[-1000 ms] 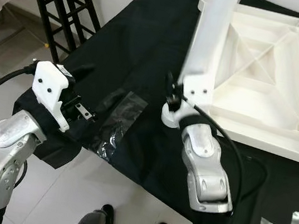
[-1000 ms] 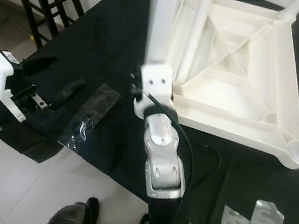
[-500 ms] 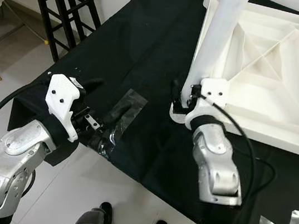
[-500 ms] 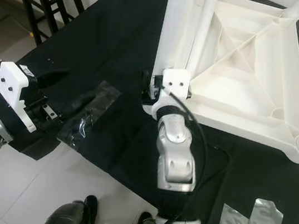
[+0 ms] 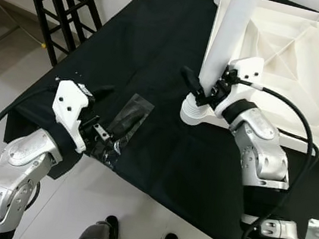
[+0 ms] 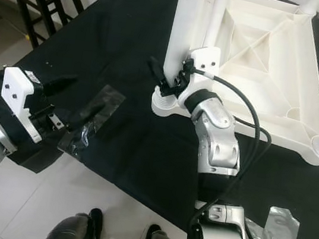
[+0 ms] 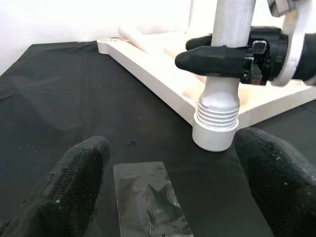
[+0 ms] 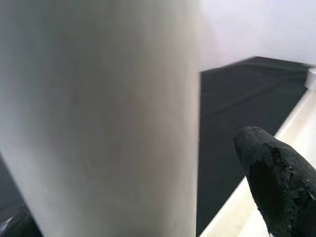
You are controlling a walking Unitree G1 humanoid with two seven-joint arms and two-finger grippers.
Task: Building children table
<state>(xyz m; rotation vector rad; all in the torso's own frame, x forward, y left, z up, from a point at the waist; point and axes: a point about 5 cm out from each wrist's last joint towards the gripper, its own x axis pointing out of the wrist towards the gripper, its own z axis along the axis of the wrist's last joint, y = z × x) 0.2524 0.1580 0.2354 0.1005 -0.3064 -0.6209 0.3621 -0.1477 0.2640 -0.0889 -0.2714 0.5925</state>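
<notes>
Raised since earlier, right gripper [image 5: 203, 90] grasps white table leg [image 5: 223, 45]; left gripper [image 7: 173, 197] hovers released

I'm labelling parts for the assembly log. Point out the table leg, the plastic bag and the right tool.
table leg [image 5: 226, 39], left eye view, mid shaft.
plastic bag [image 5: 124, 121], left eye view, centre.
right tool [image 6: 166, 80], right eye view, between fingertips.

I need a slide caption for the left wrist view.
Right claw grips white table leg above its threaded end, seen between open left fingers.
</notes>
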